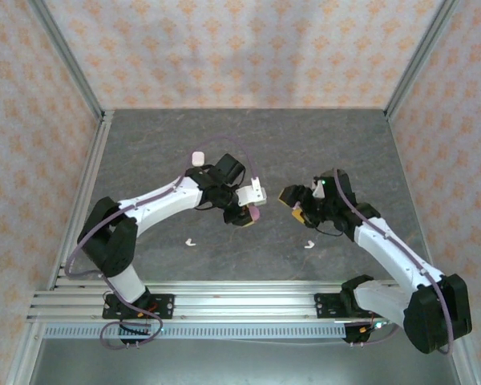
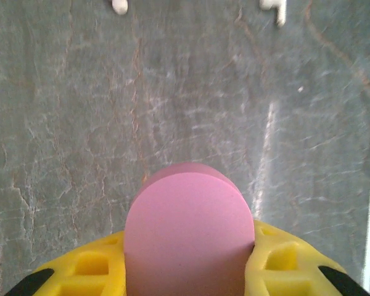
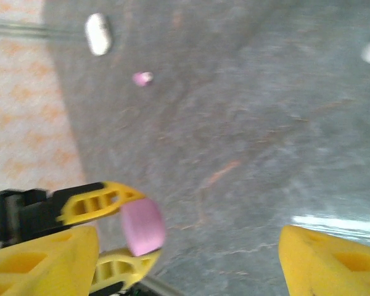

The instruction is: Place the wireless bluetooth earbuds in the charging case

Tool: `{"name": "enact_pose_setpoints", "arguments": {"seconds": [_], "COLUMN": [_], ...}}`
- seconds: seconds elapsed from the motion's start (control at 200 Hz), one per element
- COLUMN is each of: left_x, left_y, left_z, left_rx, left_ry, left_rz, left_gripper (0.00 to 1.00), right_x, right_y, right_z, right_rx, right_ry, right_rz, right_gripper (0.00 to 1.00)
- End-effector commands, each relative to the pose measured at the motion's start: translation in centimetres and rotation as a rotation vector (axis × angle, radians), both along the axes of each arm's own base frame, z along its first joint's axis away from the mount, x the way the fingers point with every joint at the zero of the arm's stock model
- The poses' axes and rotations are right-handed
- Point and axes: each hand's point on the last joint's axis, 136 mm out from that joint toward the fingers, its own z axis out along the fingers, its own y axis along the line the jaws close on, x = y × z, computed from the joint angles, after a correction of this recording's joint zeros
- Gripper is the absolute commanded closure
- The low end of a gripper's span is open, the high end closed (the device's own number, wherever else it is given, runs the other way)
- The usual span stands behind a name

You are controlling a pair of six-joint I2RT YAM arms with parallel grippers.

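Pink case [image 2: 188,228]: pinched by left gripper [image 1: 250,215], contents hidden. White case [image 1: 196,157]: on table [image 1: 248,136]. Right gripper [image 1: 295,202]: jaws spread.

Grey stone-look table boxed in by papered walls.

The table [image 1: 248,136] has a dark grey, veined top with faint rust-coloured lines, plainest in the left wrist view. The left wall [image 1: 24,120] at 9 o'clock, the back wall [image 1: 240,48] at 12 and the right wall [image 1: 465,96] at 3 all wear pale peach paper with small orange motifs. A metal post [image 1: 66,54] stands at 11 o'clock and a second post [image 1: 421,56] at 1, where the walls meet. A side rail [image 1: 86,180] lines the table at 9 o'clock; parallel near rails [image 1: 240,297] cross at 6, a slotted strip [image 1: 240,330] just below. Light is soft and even, with a pale glare streak [image 2: 263,157] on the top.
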Motion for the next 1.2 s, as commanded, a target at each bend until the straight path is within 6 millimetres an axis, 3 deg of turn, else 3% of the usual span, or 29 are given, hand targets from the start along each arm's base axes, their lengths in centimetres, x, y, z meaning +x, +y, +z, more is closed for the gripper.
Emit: {"name": "enact_pose_setpoints", "arguments": {"seconds": [0.0, 0.11, 0.32, 0.445, 0.966, 1.196], "left_x": [-0.4, -0.5, -0.7, -0.9, -1.0, -1.0], "left_y": [-0.9, -1.2, -1.4, -1.4, -1.9, -2.2], "left_z": [3.3, 5.2, 7.4, 8.5, 10.2, 10.7], "left_rx": [-0.099, -0.144, -0.182, -0.206, -0.252, -0.268], "left_ry": [0.02, 0.005, -0.006, -0.011, 0.004, 0.012], "left_rz": [0.016, 0.02, 0.024, 0.027, 0.034, 0.029], "left_gripper": [0.76, 0.76, 0.76, 0.76, 0.76, 0.76], "right_x": [-0.5, -1.0, -1.2, -1.1, -1.6, -2.7], "right_y": [1.9, 3.3, 4.8, 5.5, 6.1, 7.5], "right_z": [3.3, 4.3, 3.7, 4.4, 4.4, 4.6], "right_rx": [0.042, 0.067, 0.12, 0.158, 0.195, 0.196], "right_ry": [-0.065, -0.078, -0.046, -0.061, -0.057, -0.069], "right_rz": [0.112, 0.176, 0.242, 0.27, 0.318, 0.386], "right_gripper": [0.23, 0.23, 0.23, 0.24, 0.3, 0.31]}}
